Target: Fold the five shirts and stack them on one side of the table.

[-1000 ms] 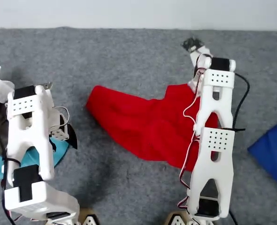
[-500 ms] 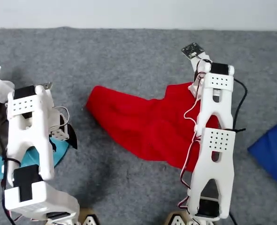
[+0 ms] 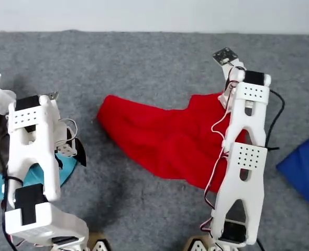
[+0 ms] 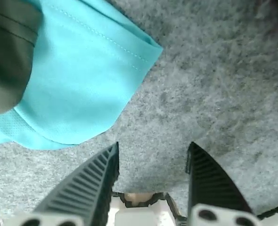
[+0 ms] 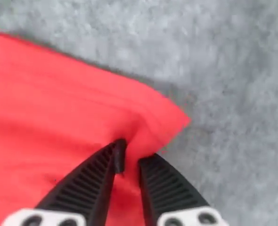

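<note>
The red shirt [image 3: 159,138] lies bunched on the gray mat [image 3: 144,63]. The right gripper [image 5: 128,157] is almost closed, pinching cloth just inside the red shirt's corner edge (bare mat lies past it). Well away from the red shirt, the left gripper [image 4: 153,155] hangs open, holding nothing.

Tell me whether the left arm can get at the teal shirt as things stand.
Probably yes: the left gripper is open over bare carpet right beside the teal shirt corner, with nothing between them.
</note>
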{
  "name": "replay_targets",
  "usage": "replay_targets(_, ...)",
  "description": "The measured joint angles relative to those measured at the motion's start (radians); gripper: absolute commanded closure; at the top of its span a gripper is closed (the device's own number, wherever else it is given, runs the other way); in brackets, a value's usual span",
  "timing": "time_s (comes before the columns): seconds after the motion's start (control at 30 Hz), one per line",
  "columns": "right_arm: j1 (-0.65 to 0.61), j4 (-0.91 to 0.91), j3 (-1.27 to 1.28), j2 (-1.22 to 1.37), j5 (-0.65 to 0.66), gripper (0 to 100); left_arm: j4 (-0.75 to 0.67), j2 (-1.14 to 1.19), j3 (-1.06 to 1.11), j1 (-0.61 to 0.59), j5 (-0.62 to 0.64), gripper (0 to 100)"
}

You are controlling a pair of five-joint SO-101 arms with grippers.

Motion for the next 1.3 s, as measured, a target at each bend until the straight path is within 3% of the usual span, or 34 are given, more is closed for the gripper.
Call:
replay_targets(0.27, 0.020, 0.199, -0.199, 0.002, 0.150, 99.1, 0.000, 0.000, 0.000, 0.000, 0.000, 78)
replay_targets(0.73, 0.040, 0.196, -0.265, -0.091, 0.229, 99.1, 0.000, 0.000, 0.000, 0.000, 0.000, 78)
replay_targets(1.3, -0.044, -0.310, -0.265, -0.032, 0.230, 99.1, 0.000, 0.000, 0.000, 0.000, 0.000, 78)
